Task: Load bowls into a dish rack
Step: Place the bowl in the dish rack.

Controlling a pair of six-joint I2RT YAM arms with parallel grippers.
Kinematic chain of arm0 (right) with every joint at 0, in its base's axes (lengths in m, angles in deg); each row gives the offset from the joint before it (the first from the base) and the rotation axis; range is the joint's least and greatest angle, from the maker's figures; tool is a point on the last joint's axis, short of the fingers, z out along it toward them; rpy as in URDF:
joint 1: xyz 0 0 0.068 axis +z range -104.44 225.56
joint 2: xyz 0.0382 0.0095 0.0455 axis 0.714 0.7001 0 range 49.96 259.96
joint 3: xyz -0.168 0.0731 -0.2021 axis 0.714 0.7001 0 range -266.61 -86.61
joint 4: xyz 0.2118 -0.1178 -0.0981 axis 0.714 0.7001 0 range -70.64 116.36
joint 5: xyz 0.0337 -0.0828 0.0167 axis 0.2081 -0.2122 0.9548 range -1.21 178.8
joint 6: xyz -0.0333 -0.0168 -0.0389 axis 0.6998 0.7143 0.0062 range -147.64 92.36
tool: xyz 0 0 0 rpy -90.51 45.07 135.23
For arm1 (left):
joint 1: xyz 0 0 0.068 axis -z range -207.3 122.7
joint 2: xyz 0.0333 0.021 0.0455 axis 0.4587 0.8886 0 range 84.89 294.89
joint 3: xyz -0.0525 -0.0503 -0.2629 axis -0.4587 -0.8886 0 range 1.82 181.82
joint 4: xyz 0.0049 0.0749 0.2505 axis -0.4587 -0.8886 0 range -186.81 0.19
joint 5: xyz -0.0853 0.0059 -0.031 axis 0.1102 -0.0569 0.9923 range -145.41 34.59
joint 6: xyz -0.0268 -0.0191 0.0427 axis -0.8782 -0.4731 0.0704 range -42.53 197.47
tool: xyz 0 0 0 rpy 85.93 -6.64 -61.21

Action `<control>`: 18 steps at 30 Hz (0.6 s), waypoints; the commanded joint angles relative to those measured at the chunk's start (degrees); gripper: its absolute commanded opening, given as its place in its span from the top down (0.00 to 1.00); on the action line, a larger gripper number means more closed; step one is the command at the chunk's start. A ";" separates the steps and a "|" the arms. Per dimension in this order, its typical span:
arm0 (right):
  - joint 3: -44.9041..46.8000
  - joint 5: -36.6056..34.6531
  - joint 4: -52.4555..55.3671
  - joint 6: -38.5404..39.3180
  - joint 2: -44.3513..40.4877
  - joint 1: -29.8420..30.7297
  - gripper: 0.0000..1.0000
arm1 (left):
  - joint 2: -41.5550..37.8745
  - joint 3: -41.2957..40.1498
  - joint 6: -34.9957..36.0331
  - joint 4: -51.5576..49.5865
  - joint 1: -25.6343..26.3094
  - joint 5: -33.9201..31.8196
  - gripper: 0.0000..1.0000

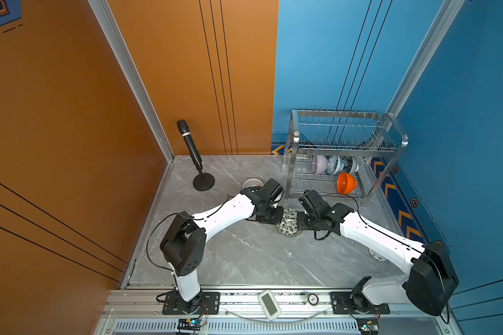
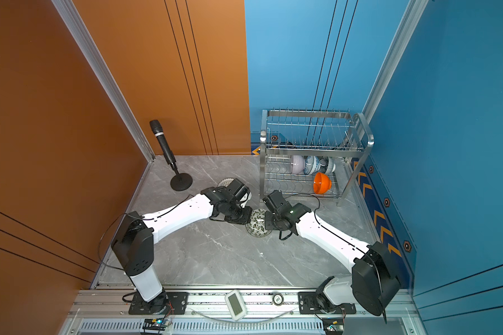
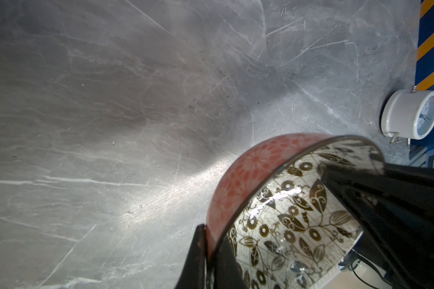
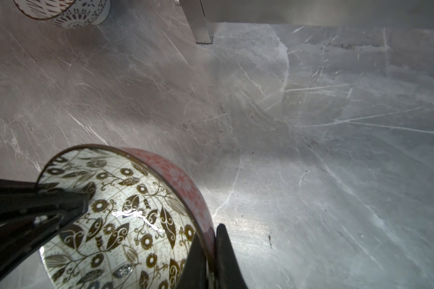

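Observation:
A black-and-white leaf-patterned bowl (image 1: 288,222) (image 2: 258,222) with a red outer wall sits low over the grey table, between both arms. My left gripper (image 3: 212,236) (image 1: 278,218) is shut on one side of its rim. My right gripper (image 4: 209,236) (image 1: 300,223) is shut on the opposite side. The dish rack (image 1: 343,149) (image 2: 311,148) stands at the back right. Its lower tier holds a lilac bowl (image 1: 319,164), a blue-and-white bowl (image 1: 335,165) and an orange bowl (image 1: 346,183). A white lattice bowl (image 1: 251,183) (image 4: 65,12) rests on the table behind my left wrist.
A black microphone on a round stand (image 1: 190,145) stands at the back left. A white clock (image 3: 411,115) lies near the chevron-striped right edge. One rack leg (image 4: 201,22) is close ahead of the held bowl. A white device (image 1: 269,304) lies on the front rail.

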 commanded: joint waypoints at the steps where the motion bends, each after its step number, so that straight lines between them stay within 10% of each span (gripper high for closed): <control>1: -1.23 -3.47 1.30 -1.24 -1.07 0.07 1.00 | -0.60 2.38 0.82 0.09 0.67 2.82 0.92; 18: -2.42 -7.96 2.89 -3.16 -0.68 -0.01 1.00 | 0.90 4.42 0.99 0.14 0.29 3.41 0.59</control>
